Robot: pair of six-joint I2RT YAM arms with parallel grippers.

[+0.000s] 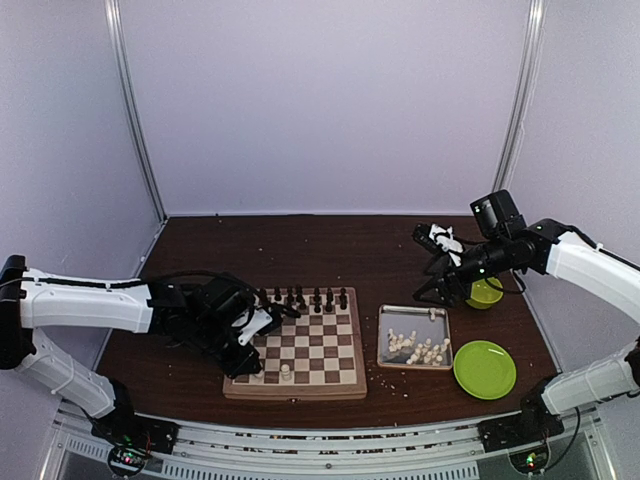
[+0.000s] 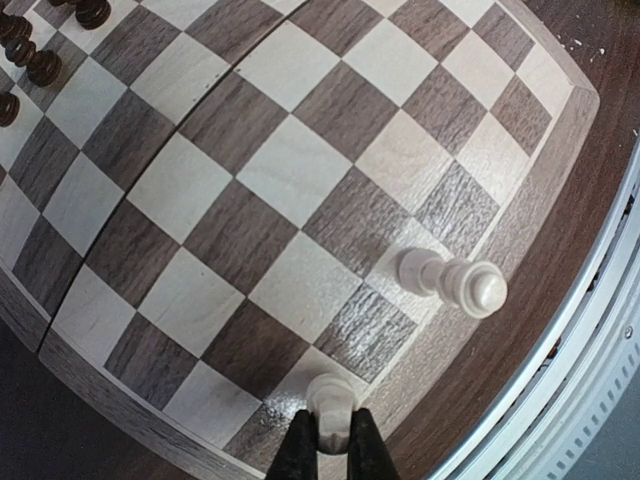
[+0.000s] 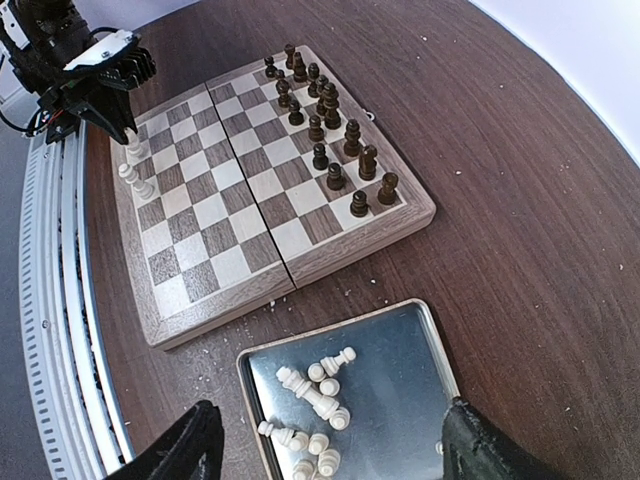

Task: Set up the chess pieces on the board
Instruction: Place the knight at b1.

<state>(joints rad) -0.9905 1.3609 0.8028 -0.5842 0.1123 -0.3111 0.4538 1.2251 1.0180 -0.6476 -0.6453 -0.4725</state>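
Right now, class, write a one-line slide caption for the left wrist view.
Left jaws shut on a cream chess piece at the board's edge, a second piece standing nearby.

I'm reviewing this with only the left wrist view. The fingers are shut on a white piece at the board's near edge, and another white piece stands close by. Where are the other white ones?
Observer: The other white pieces lie loose in a metal tray to the right of the board.
Operator: What is the right arm doing?
Observer: The right gripper hangs open and empty, raised in the air behind the tray.
Operator: Is the dark side set?
Observer: The dark pieces stand in two rows along the board's far edge.
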